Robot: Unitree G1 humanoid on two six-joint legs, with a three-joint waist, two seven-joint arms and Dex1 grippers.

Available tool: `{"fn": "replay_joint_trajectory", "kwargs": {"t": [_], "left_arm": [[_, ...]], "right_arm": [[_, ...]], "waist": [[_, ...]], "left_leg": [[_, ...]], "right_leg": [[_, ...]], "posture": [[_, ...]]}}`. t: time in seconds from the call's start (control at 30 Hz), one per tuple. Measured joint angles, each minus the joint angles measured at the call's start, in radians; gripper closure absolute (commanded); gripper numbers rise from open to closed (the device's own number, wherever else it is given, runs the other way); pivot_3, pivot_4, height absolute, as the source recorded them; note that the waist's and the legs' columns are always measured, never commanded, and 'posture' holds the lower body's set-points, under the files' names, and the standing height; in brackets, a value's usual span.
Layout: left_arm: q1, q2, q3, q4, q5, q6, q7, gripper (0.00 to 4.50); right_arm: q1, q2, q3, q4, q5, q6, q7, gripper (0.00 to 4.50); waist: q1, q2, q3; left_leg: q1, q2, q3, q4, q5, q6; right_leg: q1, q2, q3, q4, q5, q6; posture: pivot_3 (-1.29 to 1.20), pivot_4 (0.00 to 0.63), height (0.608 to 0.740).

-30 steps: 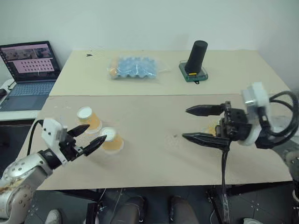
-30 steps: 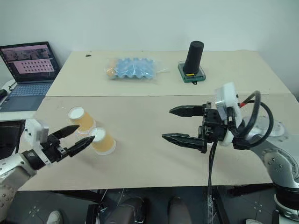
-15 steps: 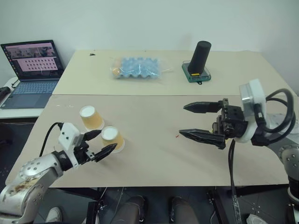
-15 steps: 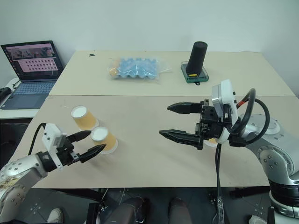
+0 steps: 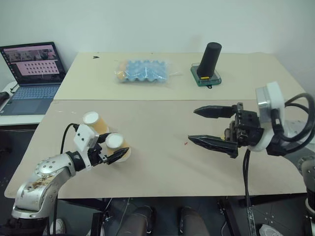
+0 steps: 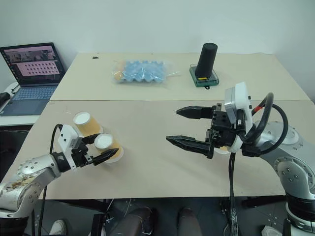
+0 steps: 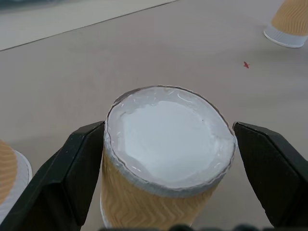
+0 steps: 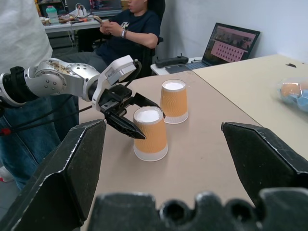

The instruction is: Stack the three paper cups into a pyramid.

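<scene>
My left fingers [image 5: 109, 148] are spread wide on either side of the near cup [image 5: 117, 145], not squeezing it (small gaps both sides in the wrist view). That cup stands upside down, white base up, on the worktop [image 5: 162, 167]. Second cup [image 5: 95, 123] is also upside down, just beside the near cup on its far side, toward the laptop [image 5: 34, 71]. Third cup [image 7: 288, 23] stands upside down well apart from the near cup, over by my right arm. No pyramid built, all three cups on the worktop.

My right fingers [image 5: 205, 127] hang above the worktop, wide open and holding nothing, pointing toward the near cup.

Far side of the worktop from the near cup: blue egg tray in a plastic bag [image 5: 142, 71], black cylinder [image 5: 210, 60] standing on a small green base [image 5: 205, 78].
</scene>
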Motion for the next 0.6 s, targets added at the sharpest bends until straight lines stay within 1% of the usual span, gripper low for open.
{"fn": "replay_joint_trajectory", "kwargs": {"t": [0.17, 0.4, 0.57, 0.6], "left_arm": [[-0.040, -0.008, -0.001, 0.034, 0.011, 0.000, -0.007, 0.03], [-0.058, -0.016, -0.003, 0.058, 0.024, -0.001, -0.021, 0.03], [-0.065, -0.019, -0.010, 0.062, 0.026, -0.001, -0.026, 0.03], [-0.067, -0.020, -0.011, 0.064, 0.027, -0.001, -0.028, 0.55]], "right_arm": [[0.022, -0.023, 0.009, -0.038, -0.067, -0.001, 0.002, 0.00], [0.034, -0.046, 0.062, -0.051, -0.204, -0.014, 0.004, 0.00], [0.037, -0.046, 0.076, -0.051, -0.231, -0.018, 0.007, 0.00], [0.037, -0.046, 0.076, -0.051, -0.233, -0.018, 0.008, 0.00]], "waist": [[0.000, 0.000, 0.000], [0.000, 0.000, 0.000], [0.000, 0.000, 0.000], [0.000, 0.000, 0.000]], "left_leg": [[0.000, 0.000, 0.000, 0.000, 0.000, 0.000], [0.000, 0.000, 0.000, 0.000, 0.000, -0.001], [0.000, 0.000, 0.000, 0.000, 0.000, -0.001], [0.000, 0.000, 0.000, 0.000, 0.000, -0.001]], "right_leg": [[0.000, 0.000, 0.000, 0.000, 0.000, 0.000], [0.000, 0.000, 0.000, 0.001, 0.000, 0.000], [0.000, 0.000, 0.000, 0.001, 0.000, 0.000], [0.000, 0.000, 0.000, 0.001, 0.000, 0.000]], "posture": [[0.00, 0.150, 0.740], [0.00, 0.150, 0.740], [0.00, 0.150, 0.740], [0.00, 0.150, 0.740]]}}
